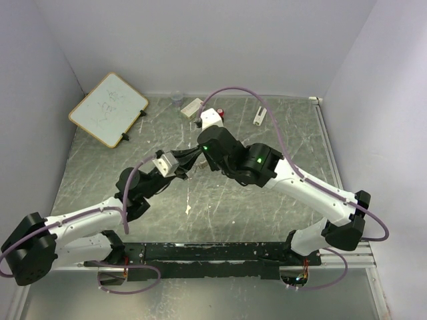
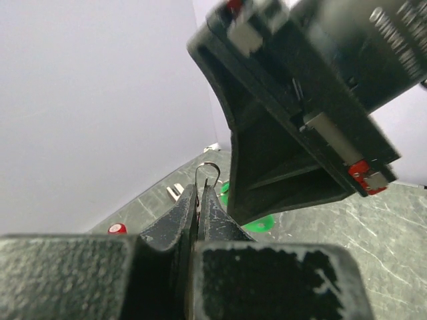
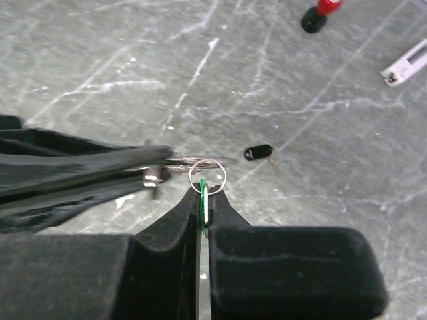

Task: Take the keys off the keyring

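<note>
My right gripper (image 3: 205, 197) is shut on the green key (image 3: 203, 201), which stands edge-on between its fingers. The key hangs on a thin loop of the keyring (image 3: 223, 177) just past the fingertips. My left gripper (image 2: 199, 190) is shut on another wire loop of the keyring (image 2: 212, 165); in the right wrist view its fingers (image 3: 100, 167) come in from the left. The green key's head (image 2: 260, 225) shows under the right gripper's black body (image 2: 287, 133). A black key (image 3: 259, 153) lies loose on the table. Both grippers meet above the table's middle (image 1: 192, 164).
A red-and-black knob (image 3: 320, 13) and a white strip (image 3: 410, 63) lie further back. A small whiteboard (image 1: 108, 109) leans at the back left, and a white box (image 1: 194, 108) and small items lie along the back. White walls enclose the table.
</note>
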Controlling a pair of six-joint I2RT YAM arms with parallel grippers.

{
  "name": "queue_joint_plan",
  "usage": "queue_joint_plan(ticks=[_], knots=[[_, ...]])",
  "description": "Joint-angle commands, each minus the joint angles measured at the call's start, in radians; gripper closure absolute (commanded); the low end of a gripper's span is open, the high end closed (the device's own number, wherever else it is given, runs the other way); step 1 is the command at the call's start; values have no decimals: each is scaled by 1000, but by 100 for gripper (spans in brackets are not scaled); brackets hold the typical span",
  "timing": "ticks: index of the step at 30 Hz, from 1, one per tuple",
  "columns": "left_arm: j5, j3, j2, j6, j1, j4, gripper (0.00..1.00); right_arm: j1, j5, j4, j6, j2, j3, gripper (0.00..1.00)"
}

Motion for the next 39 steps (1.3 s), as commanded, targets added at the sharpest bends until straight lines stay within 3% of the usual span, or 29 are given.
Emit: queue_joint_plan(ticks=[1,11,19,23,27,33,39], knots=[[-47,-18,-81,1,6,72,93,-17,118,-16,-6,-14,-31,100],[-93,-10,-125,16,6,8,93,-31,172,64,-10,-67,-111,100],[-293,-4,-88,-5,6,-214,93,-55,152,108,-19,-41,-140,100],[-343,4,-52,-55,22,-314,93,-175,9,245,-45,-62,-224,100],[-277,-19,-22,-165,109,-331,93,-337,-166,386,-56,-64,-325,100],[-46,-65,67,-349,288,-242,93,-429,-266,503,-69,33,-377,100],[69,-116,195,-453,352,-87,93,-477,-393,621,-45,164,-419,100]])
